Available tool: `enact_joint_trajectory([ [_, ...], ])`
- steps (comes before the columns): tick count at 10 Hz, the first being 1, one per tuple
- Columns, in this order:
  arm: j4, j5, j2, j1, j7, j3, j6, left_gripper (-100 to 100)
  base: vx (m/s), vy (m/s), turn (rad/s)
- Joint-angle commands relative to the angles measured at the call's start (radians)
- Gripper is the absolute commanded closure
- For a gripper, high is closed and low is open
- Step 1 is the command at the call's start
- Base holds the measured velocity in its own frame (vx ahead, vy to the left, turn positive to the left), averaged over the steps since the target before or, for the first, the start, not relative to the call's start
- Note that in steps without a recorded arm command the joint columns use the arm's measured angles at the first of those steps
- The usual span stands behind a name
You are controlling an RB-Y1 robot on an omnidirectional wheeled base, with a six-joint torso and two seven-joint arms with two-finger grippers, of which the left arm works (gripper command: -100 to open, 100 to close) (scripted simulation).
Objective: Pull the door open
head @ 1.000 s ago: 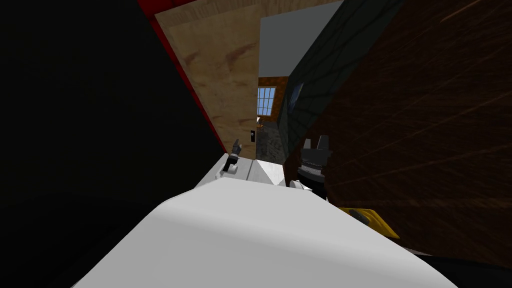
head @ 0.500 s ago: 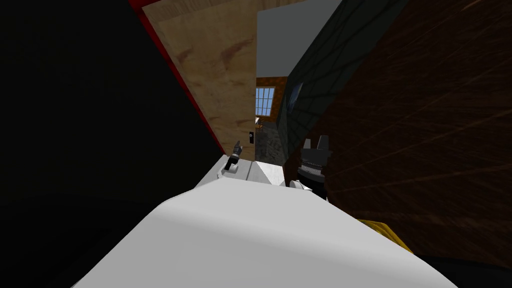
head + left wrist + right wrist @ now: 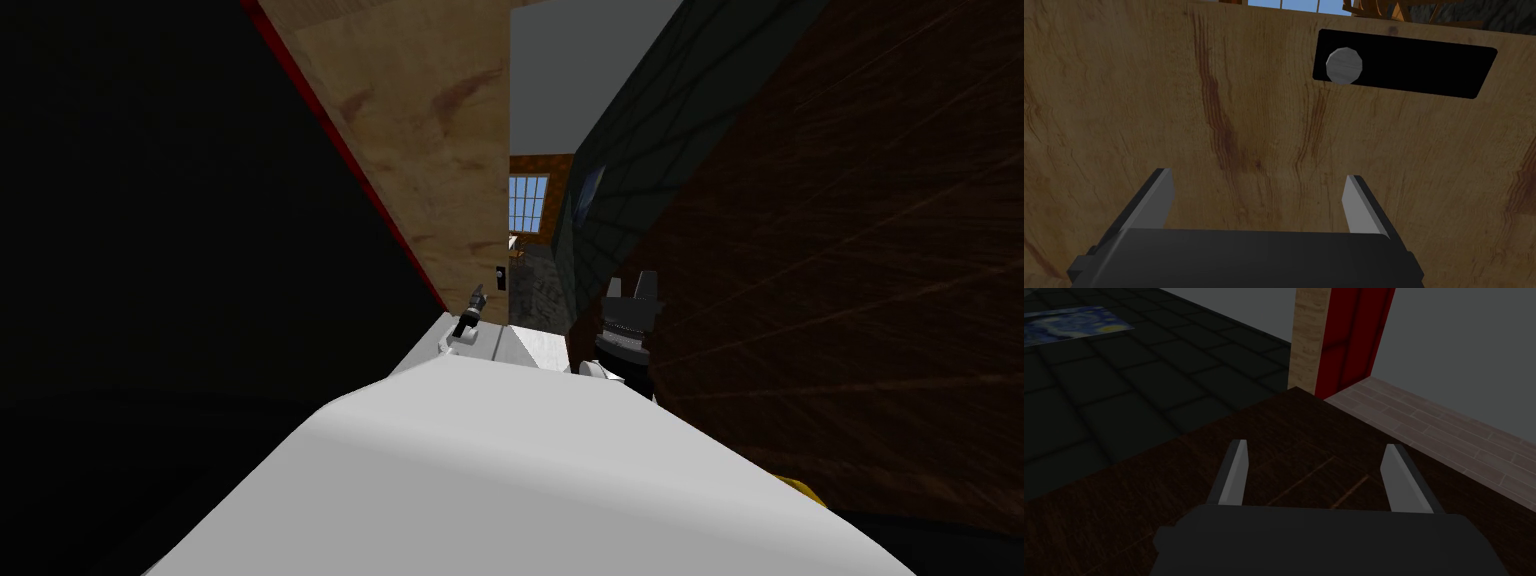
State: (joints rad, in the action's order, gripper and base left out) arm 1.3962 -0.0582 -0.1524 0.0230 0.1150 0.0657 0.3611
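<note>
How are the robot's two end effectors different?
The left end effector faces a light wooden door, near its round grey knob; the right end effector points at a dark brown surface. In the head view the left one looks smaller than the right one. Both are open and hold nothing.

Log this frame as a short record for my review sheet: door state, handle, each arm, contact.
door: light wooden door, partly open; a window shows past its edge
handle: grey round knob on a black plate
left arm: left gripper open, facing the door, knob not between its fingers
right arm: right gripper open, empty, over a dark brown surface
contact: none on the knob
</note>
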Motion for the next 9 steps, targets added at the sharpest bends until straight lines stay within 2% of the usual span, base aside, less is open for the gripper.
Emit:
enact_joint_trajectory([
  [1, -0.041, -0.002, -0.008, -0.018, 0.002, 0.003, -0.018, -100, 0.188, -0.015, -0.031],
  [2, -0.075, -0.003, -0.011, -0.035, 0.002, 0.004, -0.025, -100, 0.223, -0.020, -0.026],
  [6, -0.162, -0.006, -0.020, -0.079, 0.003, 0.006, -0.043, -100, 0.148, -0.023, -0.017],
  [8, -0.184, -0.006, -0.022, -0.090, 0.003, 0.006, -0.047, -100, 0.098, 0.009, -0.008],
  [9, -0.170, -0.006, -0.020, -0.086, 0.003, 0.006, -0.051, -100, 0.035, 0.007, -0.002],
])
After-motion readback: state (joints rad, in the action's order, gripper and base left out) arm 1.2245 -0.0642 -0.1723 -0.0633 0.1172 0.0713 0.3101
